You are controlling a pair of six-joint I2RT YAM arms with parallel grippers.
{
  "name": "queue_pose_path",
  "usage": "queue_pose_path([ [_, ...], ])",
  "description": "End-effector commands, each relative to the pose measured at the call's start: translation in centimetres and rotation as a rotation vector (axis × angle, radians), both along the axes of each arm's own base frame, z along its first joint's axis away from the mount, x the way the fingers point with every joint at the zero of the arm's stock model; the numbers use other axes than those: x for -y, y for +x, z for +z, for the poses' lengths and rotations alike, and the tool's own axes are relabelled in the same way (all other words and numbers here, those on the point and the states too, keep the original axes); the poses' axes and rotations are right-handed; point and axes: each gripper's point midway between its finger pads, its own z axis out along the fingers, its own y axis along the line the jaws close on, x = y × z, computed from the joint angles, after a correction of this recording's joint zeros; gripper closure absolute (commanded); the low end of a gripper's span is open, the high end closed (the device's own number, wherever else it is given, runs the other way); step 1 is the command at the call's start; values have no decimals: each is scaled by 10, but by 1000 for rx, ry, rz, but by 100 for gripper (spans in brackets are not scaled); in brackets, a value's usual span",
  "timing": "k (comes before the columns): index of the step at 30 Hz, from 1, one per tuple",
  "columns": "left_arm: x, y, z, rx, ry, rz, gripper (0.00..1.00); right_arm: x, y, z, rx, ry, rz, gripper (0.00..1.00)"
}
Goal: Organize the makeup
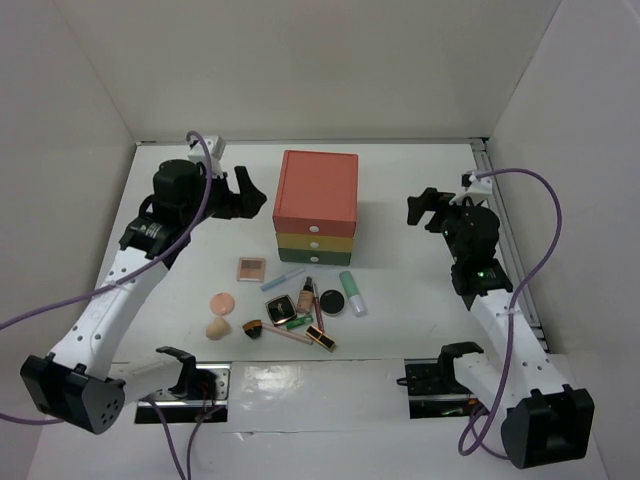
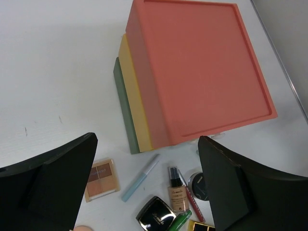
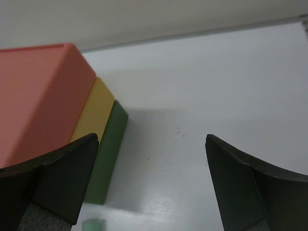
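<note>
The makeup lies in a loose cluster in front of the drawer box [image 1: 317,205]: a pink palette [image 1: 250,269], a blue pencil [image 1: 283,278], a foundation bottle [image 1: 305,296], black compacts [image 1: 283,307], a mint tube [image 1: 351,293], a peach puff [image 1: 222,301] and a sponge [image 1: 216,328]. My left gripper [image 1: 250,192] is open and empty, raised left of the box. In its wrist view the palette [image 2: 100,179], pencil [image 2: 140,177] and bottle [image 2: 176,190] show between the fingers. My right gripper [image 1: 425,208] is open and empty, right of the box.
The orange, yellow and green drawer box [image 2: 192,72] stands at the table's middle back, drawers shut; its side shows in the right wrist view [image 3: 53,115]. White walls enclose the table. A rail [image 1: 505,240] runs along the right edge.
</note>
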Motion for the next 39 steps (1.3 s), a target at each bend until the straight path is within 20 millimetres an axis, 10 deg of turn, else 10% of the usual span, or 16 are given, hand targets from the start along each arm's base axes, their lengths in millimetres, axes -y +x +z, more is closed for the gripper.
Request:
queue_pose_path([
  [1, 22, 8, 22, 52, 1, -86, 0, -25, -16, 5, -55, 77, 99, 1],
  [20, 65, 58, -27, -83, 109, -115, 6, -199, -103, -11, -237, -274, 403, 1],
  [26, 68, 67, -40, -113, 120, -116, 19, -238, -137, -44, -344, -338, 430, 3],
  [31, 68, 67, -48, -144, 119, -100, 37, -264, -130, -61, -377, -273, 412, 5],
  [39, 68, 57, -57, -175, 103, -111, 62, -269, -78, -27, -250, -29, 290, 10],
])
